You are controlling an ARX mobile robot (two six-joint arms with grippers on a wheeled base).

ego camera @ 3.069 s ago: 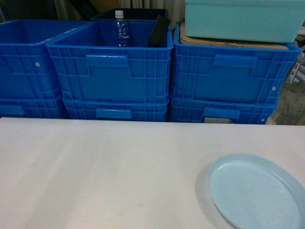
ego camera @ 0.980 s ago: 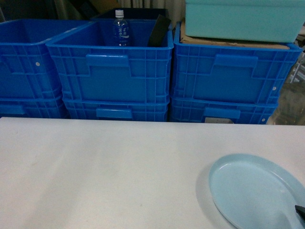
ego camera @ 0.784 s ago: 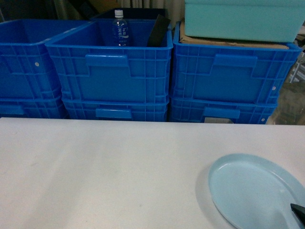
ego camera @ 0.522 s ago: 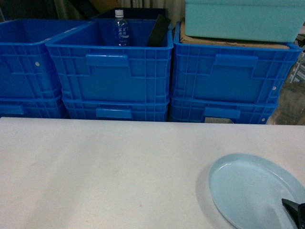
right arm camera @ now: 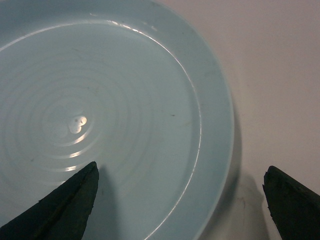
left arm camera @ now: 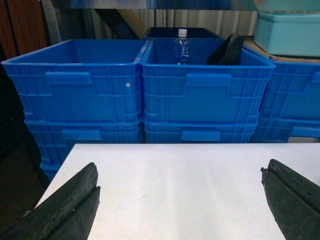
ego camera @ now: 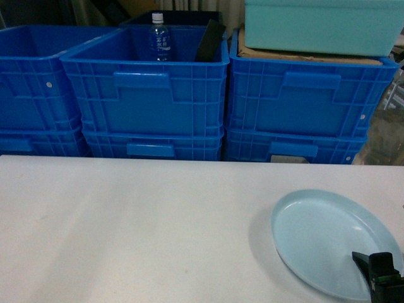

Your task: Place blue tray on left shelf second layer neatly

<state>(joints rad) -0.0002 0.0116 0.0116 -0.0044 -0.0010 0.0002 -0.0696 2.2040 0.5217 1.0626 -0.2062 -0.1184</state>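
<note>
Right gripper [right arm camera: 180,200] sits low over the near-right edge of the blue tray [right arm camera: 115,115], jaws spread wide: one finger over the tray floor, the other outside the rim above the table [right arm camera: 280,65]. It straddles the rim, nothing pinched yet. Tray lies flat on the table's near-right corner in the head view [ego camera: 331,243], gripper tip [ego camera: 379,278] at its near edge.

My read: grasp step in hand. To do it well, drop until the outer finger is below the lip, then close squarely across the rim. Rim is low and glossy, so a shallow bite will likely slip or tip the dish on lift. Get deep purchase and lift level.

Left gripper [left arm camera: 180,200] is idle, fingers wide apart, holding nothing, above bare table.

Beyond the table: stacked blue crates [ego camera: 145,95], one holding a water bottle [ego camera: 159,38], a teal tub [ego camera: 322,25] top right. Target shelf tier isn't identifiable in any view.
</note>
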